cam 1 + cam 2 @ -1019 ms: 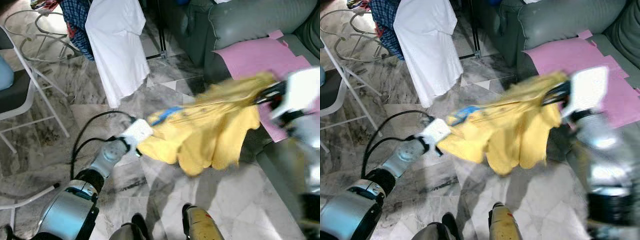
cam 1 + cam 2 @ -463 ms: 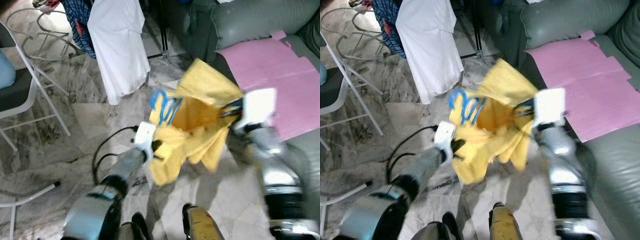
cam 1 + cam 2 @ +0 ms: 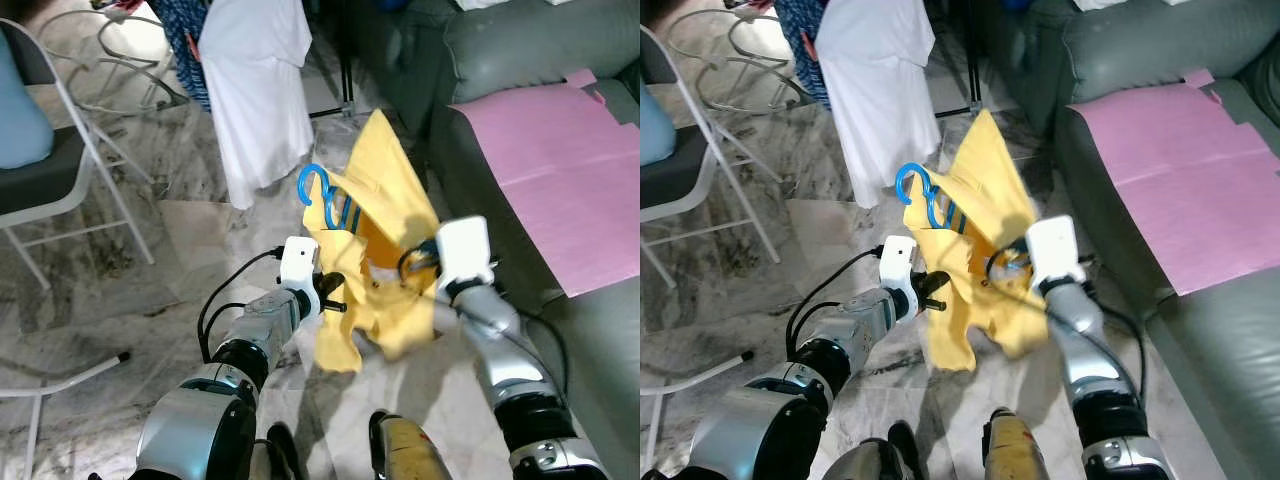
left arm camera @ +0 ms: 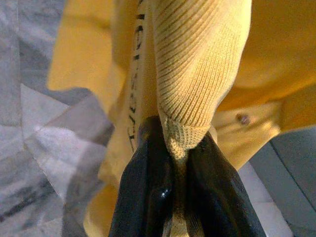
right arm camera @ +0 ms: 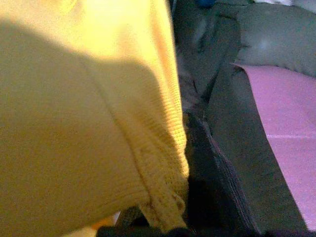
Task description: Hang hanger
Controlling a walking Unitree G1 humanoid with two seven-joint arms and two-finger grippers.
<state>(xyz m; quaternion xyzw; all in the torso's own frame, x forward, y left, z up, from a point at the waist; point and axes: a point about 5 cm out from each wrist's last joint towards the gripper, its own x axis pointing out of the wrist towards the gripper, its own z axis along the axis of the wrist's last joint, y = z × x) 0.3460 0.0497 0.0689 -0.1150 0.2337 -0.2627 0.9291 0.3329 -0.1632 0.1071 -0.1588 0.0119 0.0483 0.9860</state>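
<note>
Left hand (image 4: 174, 163) pinched the soft, floppy yellow knit shirt (image 3: 385, 225) on its blue plastic hanger (image 3: 325, 195), mid-air before the grey sofa (image 3: 520, 50); right hand's (image 3: 420, 262) grip unclear; safest hold looked like the stiff hook.

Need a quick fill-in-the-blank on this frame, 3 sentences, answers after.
1. Both grippers hold up a garment coloured ____.
2. The hanger poking out of its top is ____.
3. The left gripper is pinching the garment's ribbed ____.

Answers: yellow; blue; edge
</note>
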